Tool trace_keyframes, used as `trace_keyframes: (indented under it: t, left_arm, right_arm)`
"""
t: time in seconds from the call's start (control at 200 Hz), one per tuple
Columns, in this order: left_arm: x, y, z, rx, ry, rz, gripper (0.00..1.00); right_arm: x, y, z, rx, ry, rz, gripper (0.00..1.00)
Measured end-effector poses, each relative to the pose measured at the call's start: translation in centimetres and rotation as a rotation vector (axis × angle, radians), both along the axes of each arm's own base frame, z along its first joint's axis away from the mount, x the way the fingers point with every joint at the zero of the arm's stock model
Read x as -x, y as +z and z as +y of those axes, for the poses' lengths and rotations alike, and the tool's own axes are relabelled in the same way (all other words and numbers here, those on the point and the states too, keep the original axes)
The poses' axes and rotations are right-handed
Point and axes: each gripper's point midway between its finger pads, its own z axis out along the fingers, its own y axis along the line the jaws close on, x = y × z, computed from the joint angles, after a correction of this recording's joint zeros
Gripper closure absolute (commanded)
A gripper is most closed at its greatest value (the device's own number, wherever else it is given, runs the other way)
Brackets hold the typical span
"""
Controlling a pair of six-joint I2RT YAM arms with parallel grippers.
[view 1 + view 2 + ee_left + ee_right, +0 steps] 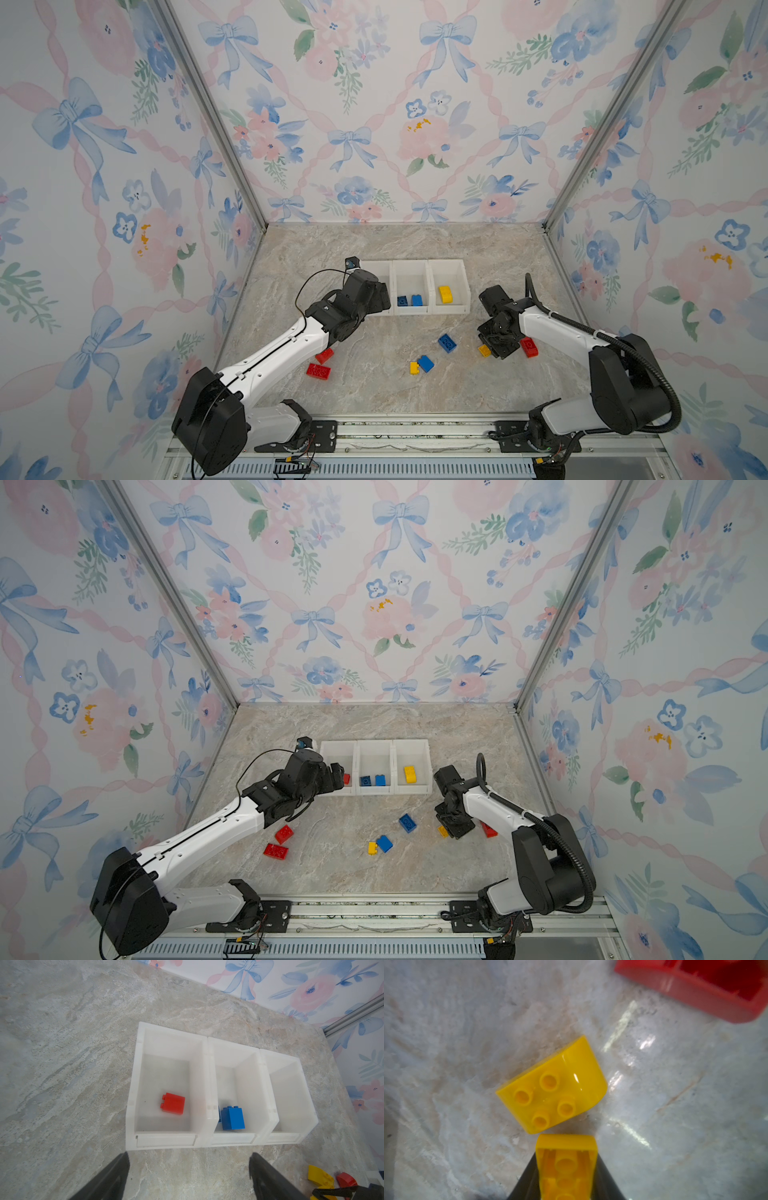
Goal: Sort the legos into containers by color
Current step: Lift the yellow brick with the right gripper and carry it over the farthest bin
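Marbled stone desk (374, 395), floral-papered walls. Noted in both top views three joined white plastic bins (430, 266), left hand (337, 771) at the leftmost. Found in left wrist view fingers (116, 1174) wide apart, red studded plastic brick (172, 1103) inside that bin. Found in right wrist view right hand (566, 1169) clamped on a small yellow plastic brick (566, 1157), just beside a curved yellow four-stud brick (554, 1088).

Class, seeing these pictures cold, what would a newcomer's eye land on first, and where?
Bow-and-flower wallpaper covers every wall. On the marble table, red, blue and yellow bricks lie scattered before three white bins, each holding one colour. The right gripper pinches a yellow brick beside a second yellow brick.
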Motion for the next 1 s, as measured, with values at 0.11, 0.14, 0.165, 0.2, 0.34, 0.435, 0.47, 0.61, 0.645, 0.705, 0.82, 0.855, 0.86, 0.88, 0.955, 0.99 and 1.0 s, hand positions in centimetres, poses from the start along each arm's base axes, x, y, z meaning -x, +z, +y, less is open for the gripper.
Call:
trace_keyframes:
  t: [0.11, 0.14, 0.165, 0.2, 0.34, 0.435, 0.47, 0.61, 0.645, 0.705, 0.82, 0.855, 0.86, 0.88, 0.955, 0.99, 1.0]
  left_arm:
    - [0.3, -0.3, 0.4, 0.002, 0.009, 0.005, 0.08]
    - [0.3, -0.3, 0.5, 0.002, 0.010, 0.004, 0.08]
    - [0.4, -0.4, 0.6, 0.002, 0.011, 0.004, 0.08]
    - [0.4, -0.4, 0.6, 0.002, 0.011, 0.004, 0.08]
    - [0.7, -0.3, 0.8, 0.010, 0.016, 0.000, 0.08]
    - [0.8, -0.3, 1.0, 0.011, 0.019, -0.002, 0.08]
    - [0.9, -0.3, 1.1, 0.012, 0.021, -0.002, 0.08]
    - [1.2, -0.5, 1.5, 0.020, 0.030, 0.000, 0.08]
    - [1.4, -0.6, 1.6, 0.022, 0.033, 0.002, 0.08]
    - [1.7, -0.8, 1.8, 0.025, 0.035, 0.003, 0.07]
    - [2.1, -1.1, 2.4, 0.031, 0.046, 0.004, 0.07]
    - [2.2, -1.2, 2.5, 0.034, 0.049, 0.004, 0.07]
    - [2.3, -1.2, 2.6, 0.035, 0.050, 0.004, 0.07]
    - [2.3, -1.2, 2.6, 0.037, 0.053, 0.005, 0.07]
    - [2.6, -1.3, 2.9, 0.046, 0.059, 0.004, 0.07]
    - [2.7, -1.3, 2.9, 0.048, 0.060, 0.004, 0.07]
    - [2.7, -1.3, 3.0, 0.049, 0.061, 0.003, 0.07]
  right_arm:
    - [-1.0, 1.5, 0.9, 0.011, 0.057, -0.042, 0.72]
    - [-1.2, 2.0, 1.1, 0.015, 0.074, -0.052, 0.72]
    - [-1.4, 2.4, 1.4, 0.018, 0.091, -0.060, 0.72]
    - [-1.7, 3.0, 1.6, 0.026, 0.113, -0.074, 0.73]
    - [-3.5, 6.1, 3.2, 0.051, 0.217, -0.149, 0.74]
    - [-5.1, 8.6, 4.5, 0.074, 0.305, -0.212, 0.75]
    - [-5.8, 9.4, 5.0, 0.083, 0.339, -0.234, 0.75]
    - [-8.4, 11.0, 7.0, 0.131, 0.488, -0.278, 0.74]
    - [-9.0, 11.1, 7.4, 0.146, 0.528, -0.281, 0.74]
    - [-9.9, 11.0, 8.1, 0.171, 0.596, -0.277, 0.74]
    - [-11.6, 10.5, 9.1, 0.210, 0.711, -0.263, 0.74]
    - [-12.1, 10.2, 9.4, 0.220, 0.750, -0.255, 0.73]
    - [-12.2, 10.1, 9.5, 0.222, 0.758, -0.253, 0.73]
    - [-12.5, 10.0, 9.6, 0.228, 0.778, -0.250, 0.73]
    - [-13.4, 9.3, 10.3, 0.243, 0.848, -0.236, 0.73]
    - [-13.9, 8.9, 10.6, 0.248, 0.877, -0.230, 0.73]
    - [-14.0, 8.8, 10.7, 0.252, 0.886, -0.226, 0.73]
